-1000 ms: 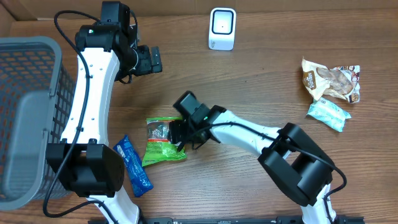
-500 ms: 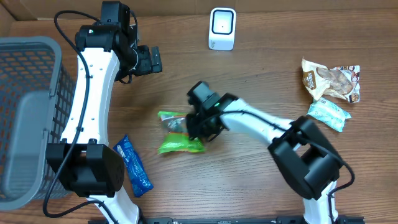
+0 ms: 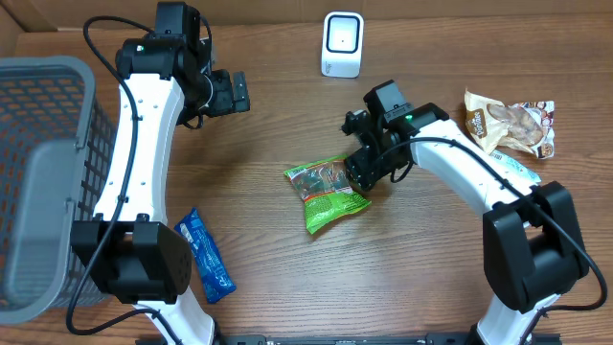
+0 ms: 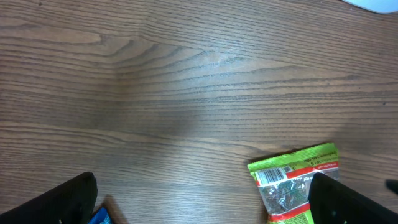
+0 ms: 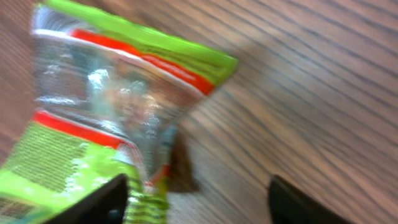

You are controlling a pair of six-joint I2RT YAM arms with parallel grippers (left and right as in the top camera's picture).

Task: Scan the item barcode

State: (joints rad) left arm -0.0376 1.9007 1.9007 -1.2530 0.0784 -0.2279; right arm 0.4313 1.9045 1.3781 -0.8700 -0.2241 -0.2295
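The item is a green snack packet (image 3: 329, 192) with a clear window and red stripes, lying mid-table. Its barcode end shows in the left wrist view (image 4: 273, 176). The white scanner (image 3: 342, 44) stands at the back edge. My right gripper (image 3: 364, 172) is at the packet's right edge and open. In the blurred right wrist view the packet (image 5: 112, 106) reaches my left finger (image 5: 99, 202), with bare wood across the rest of the gap of the right gripper (image 5: 199, 205). My left gripper (image 3: 231, 93) hovers open and empty at the back left, high over the table (image 4: 202, 208).
A grey basket (image 3: 38, 182) fills the left side. A blue packet (image 3: 204, 254) lies near the left arm's base. A brown snack bag (image 3: 512, 125) and a teal packet (image 3: 506, 177) lie at the right edge.
My right gripper has carried the green packet rightward and back toward the scanner, then its jaws have parted. The left arm has not moved.
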